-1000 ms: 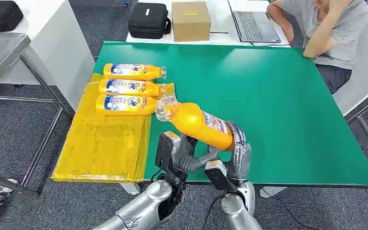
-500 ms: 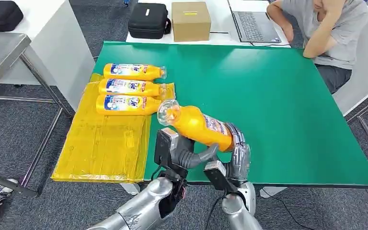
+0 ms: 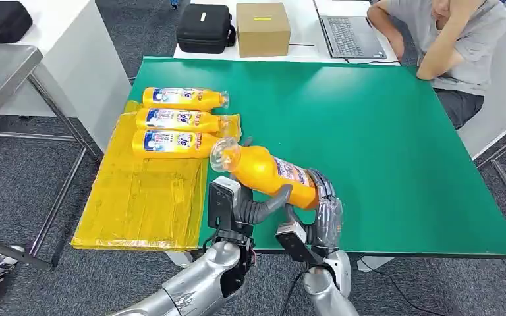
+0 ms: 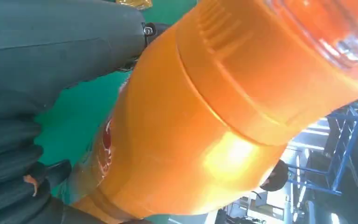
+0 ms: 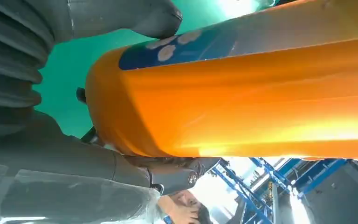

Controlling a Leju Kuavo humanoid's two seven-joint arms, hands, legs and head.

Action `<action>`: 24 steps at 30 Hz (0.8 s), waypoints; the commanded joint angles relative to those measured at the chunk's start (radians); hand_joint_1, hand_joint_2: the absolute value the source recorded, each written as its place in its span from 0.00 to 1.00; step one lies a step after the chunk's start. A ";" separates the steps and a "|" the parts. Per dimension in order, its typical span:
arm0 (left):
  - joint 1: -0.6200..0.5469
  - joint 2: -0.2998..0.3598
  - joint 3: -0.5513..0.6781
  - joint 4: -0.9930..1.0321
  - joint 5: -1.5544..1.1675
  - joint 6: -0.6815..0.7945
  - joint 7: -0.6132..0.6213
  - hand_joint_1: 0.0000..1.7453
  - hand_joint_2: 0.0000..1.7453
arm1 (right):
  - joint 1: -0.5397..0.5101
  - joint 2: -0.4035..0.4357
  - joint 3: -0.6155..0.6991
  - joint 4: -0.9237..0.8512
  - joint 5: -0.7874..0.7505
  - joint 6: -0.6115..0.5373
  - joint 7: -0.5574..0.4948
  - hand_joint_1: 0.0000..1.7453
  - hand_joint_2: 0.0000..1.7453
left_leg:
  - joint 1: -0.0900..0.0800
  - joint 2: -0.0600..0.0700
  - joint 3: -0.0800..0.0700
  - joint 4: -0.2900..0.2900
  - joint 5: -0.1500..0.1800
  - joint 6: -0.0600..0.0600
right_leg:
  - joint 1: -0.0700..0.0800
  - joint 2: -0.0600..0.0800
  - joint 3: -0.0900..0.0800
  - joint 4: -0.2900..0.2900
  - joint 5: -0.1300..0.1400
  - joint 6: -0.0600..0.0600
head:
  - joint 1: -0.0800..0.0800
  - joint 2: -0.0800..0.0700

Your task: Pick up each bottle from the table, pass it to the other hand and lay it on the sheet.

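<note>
A green table [image 3: 382, 151] fills the centre of the head view, with a yellow sheet [image 3: 141, 197] draped over its left edge, and at the top right a seated person [image 3: 458, 39] leans on an elbow by a laptop [image 3: 349, 33]. 3 orange bottles [image 3: 174, 120] lie side by side at the sheet's upper end, caps pointing right, leaving the lower stretch of sheet free, seemingly for more. Low in the centre, the fourth bottle [image 3: 267, 172] hangs tilted above the table's near edge, clear cap up-left toward the sheet. The right hand [image 3: 321, 205] wraps its base while the left hand [image 3: 250, 207] reaches its thumb under the middle, so this looks like the handover itself. Whether the left fingers have closed is hard to tell: the bottle partly hides them, and both wrist views show mostly orange plastic.
</note>
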 commanded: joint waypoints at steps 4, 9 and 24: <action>-0.052 0.019 -0.097 0.027 0.052 -0.068 0.072 0.00 1.00 | -0.054 0.027 -0.007 0.025 0.060 0.000 -0.001 1.00 1.00 | 0.000 0.002 0.002 0.000 -0.001 -0.001 | 0.000 0.001 0.001 0.000 -0.001 -0.001 | 0.000 0.000; -0.051 0.019 -0.098 0.025 0.070 -0.086 0.091 0.00 1.00 | -0.051 0.026 -0.004 0.018 0.059 0.000 -0.001 1.00 1.00 | 0.001 0.003 0.004 0.000 -0.002 -0.002 | 0.001 0.002 0.003 0.000 -0.002 -0.002 | 0.000 0.000; -0.077 0.019 -0.101 -0.002 0.249 -0.187 0.188 0.00 1.00 | -0.017 0.051 -0.017 -0.041 0.180 0.000 -0.001 1.00 1.00 | 0.001 0.002 0.004 0.001 -0.003 -0.003 | 0.001 0.000 0.004 0.002 -0.003 -0.002 | 0.000 0.000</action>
